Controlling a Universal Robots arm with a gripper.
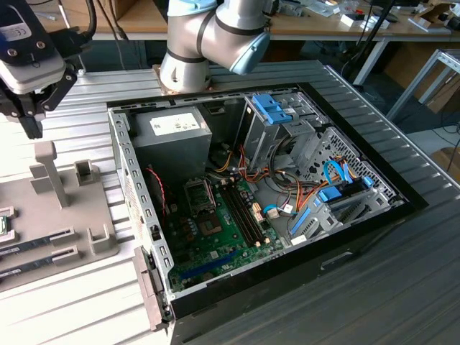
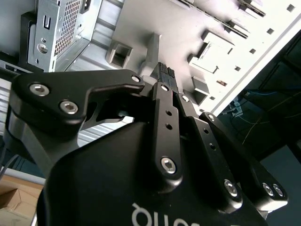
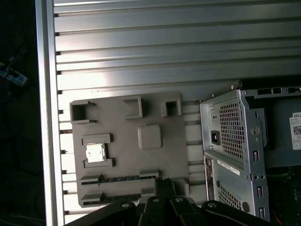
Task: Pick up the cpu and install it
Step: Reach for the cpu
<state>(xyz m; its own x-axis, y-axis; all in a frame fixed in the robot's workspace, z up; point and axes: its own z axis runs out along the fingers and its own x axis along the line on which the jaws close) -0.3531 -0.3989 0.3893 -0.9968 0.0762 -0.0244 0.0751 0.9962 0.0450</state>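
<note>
The cpu (image 3: 95, 152), a small square chip with a silver lid, lies in a framed pocket of the grey holder plate (image 3: 150, 113). In the exterior view it is a green sliver (image 1: 3, 223) at the picture's left edge. My gripper (image 1: 31, 123) hangs well above that plate, apart from the cpu. Its black fingertips (image 3: 164, 186) sit pressed together with nothing between them, and they also show in the second wrist view (image 2: 164, 74). The motherboard's socket (image 1: 199, 194) lies inside the open computer case (image 1: 122, 165).
Two long memory sticks (image 3: 117, 179) lie in slots beside the cpu. A tall grey post (image 1: 50, 172) rises from the holder plate (image 1: 100, 244) under the gripper. The case holds a grey power-supply box (image 1: 176, 133), cables and blue drive brackets (image 1: 273, 108).
</note>
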